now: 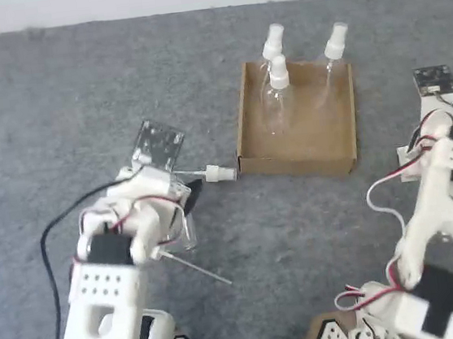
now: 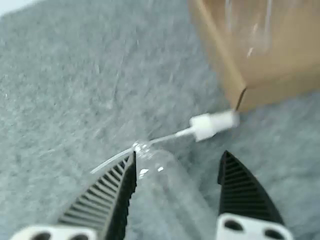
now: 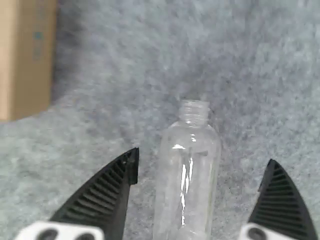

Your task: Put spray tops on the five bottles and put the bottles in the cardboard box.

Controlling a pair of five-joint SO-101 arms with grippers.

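A clear bottle (image 2: 165, 175) lies on the grey carpet between the fingers of my left gripper (image 2: 175, 170), which is open; neither finger touches it. A white spray top (image 2: 212, 125) lies just past the bottle's neck, with its thin tube running crosswise past the opening. In the high view this spray top (image 1: 219, 173) lies beside the cardboard box (image 1: 242, 127). My right gripper (image 3: 200, 170) is open and straddles a second clear bottle (image 3: 187, 170), which lies flat with no top. Three bottles with spray tops (image 1: 278, 72) stand in the box.
A thin white tube (image 1: 199, 269) lies loose on the carpet near the left arm (image 1: 110, 264). The right arm (image 1: 448, 177) stands right of the box. Open carpet spreads at the far left and between the arms.
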